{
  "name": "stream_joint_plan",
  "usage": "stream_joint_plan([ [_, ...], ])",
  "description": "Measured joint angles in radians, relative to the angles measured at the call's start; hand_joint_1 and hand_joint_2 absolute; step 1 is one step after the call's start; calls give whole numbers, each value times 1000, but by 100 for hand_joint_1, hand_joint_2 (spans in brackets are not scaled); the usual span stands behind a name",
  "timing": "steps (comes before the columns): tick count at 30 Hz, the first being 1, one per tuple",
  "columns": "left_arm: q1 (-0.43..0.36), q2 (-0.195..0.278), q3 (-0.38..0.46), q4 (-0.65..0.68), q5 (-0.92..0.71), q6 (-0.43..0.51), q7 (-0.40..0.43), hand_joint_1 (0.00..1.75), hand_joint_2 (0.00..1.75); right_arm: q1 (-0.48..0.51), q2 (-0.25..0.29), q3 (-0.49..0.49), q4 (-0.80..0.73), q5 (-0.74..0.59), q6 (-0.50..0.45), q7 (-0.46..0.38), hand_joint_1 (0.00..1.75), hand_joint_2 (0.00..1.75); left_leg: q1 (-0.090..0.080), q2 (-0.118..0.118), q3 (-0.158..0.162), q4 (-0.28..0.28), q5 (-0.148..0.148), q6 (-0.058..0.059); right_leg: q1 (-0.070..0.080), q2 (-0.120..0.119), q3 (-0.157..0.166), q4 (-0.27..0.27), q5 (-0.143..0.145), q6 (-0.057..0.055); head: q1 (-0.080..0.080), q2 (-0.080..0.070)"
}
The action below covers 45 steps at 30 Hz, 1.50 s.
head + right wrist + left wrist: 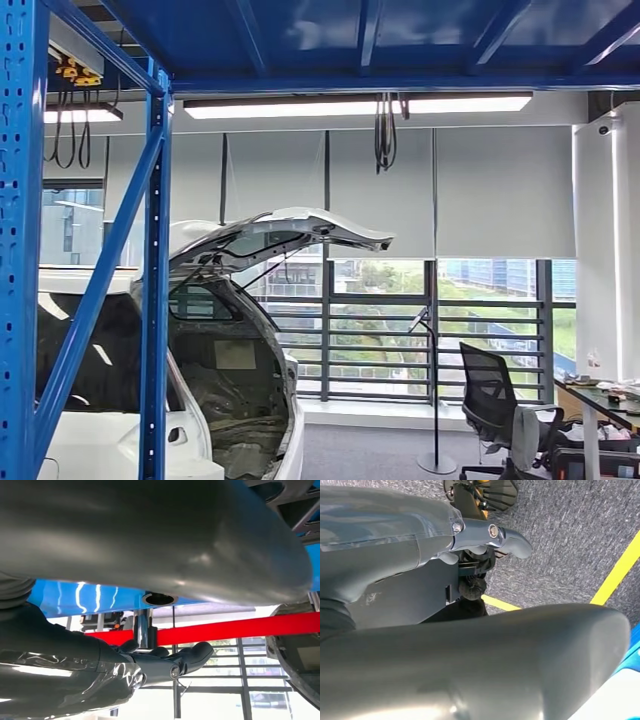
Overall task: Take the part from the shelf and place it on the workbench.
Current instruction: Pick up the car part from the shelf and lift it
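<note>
Standing at the far left of the head view, the blue shelf [155,300] shows its perforated uprights and a slanted brace, with a blue steel deck overhead. Which item is the part cannot be told from these pictures, and neither hand has hold of it. Just behind the shelf is a white car body [226,380], its tailgate [302,228] raised and the bare boot facing the camera. Above, a long ceiling light [355,103] glows, and a loop of dark cables [385,130] hangs beside it. Grey roller blinds [498,190] cover the upper half of the windows. Further right a thin floor stand [435,400] rises from a round base, near a black mesh office chair [490,395], and a cluttered desk [604,398] meets the right edge. In the left wrist view the left hand [433,580] hangs over grey carpet [565,530] crossed by yellow lines [618,572]; its fingers [512,539] lie stretched out straight, well apart from the thick thumb [508,655], and nothing sits between them. In the right wrist view the right hand [113,670] has its fingers [196,652] likewise extended and holding nothing, apart from its thumb [170,540], with a blue shelf beam [94,597] and a red bar [245,626] behind them.
</note>
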Motion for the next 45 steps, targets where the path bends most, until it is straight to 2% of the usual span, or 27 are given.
stream_joint_plan([
  [14, 0, 0, 0, 0, 0, 0, 0, 0, 0, 0, 0, 0, 0, 0, 0, 0, 0, 0, -7, 0, 0, 1, 0, -1, -6, -1, 1, 0, 0, 0, 0, 0],
  [35, 0, 0, 0, 0, 0, 0, -1, 0, 0, 6, 2, 0, 5, 0, -3, 0, 0, 0, -7, 0, 0, 1, 0, -1, -6, -1, 1, 0, 0, 0, 0, 0],
  [45, 0, 0, -1, 0, -1, 0, -1, 0, 0, 24, 22, 3, 34, 1, -25, -17, 0, 0, -7, 0, 0, 1, 0, -1, -6, -1, 1, 0, 0, 0, 0, 0],
])
